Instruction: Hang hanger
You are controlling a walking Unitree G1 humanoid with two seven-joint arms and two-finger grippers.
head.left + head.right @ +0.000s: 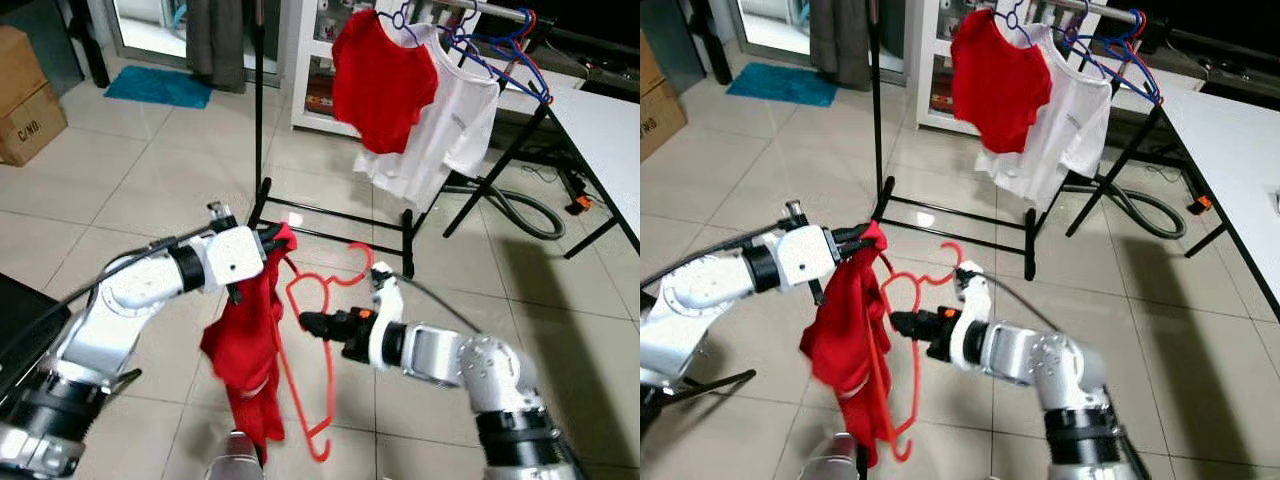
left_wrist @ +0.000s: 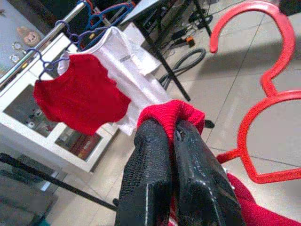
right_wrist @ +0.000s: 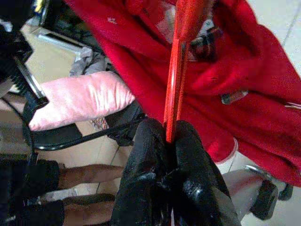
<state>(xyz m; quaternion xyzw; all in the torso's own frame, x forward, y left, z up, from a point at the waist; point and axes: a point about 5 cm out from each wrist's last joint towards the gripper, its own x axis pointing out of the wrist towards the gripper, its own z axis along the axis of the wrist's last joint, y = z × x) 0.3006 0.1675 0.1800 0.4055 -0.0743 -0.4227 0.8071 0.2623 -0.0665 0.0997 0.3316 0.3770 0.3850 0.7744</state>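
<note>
Left eye view: red hanger (image 1: 325,340) pinched by right gripper (image 1: 306,322), red garment (image 1: 250,350) clamped by left gripper (image 1: 272,240), kept apart for threading, probably.

A fold of a red knitted garment (image 2: 171,113) is pinched between the two black fingers (image 2: 146,174) of the left gripper (image 2: 170,129), which are pressed together on it. Just beside the fingertips, a red plastic hanger (image 2: 263,94) is seen, its hook curving beyond them. Well beyond the gripper, a red shirt (image 2: 80,96) and a white shirt (image 2: 124,66) are hung on blue hangers (image 2: 56,63) from a metal rail (image 2: 40,44). Behind them a white cabinet (image 2: 51,136) is stood on the tiled floor (image 2: 221,80).
</note>
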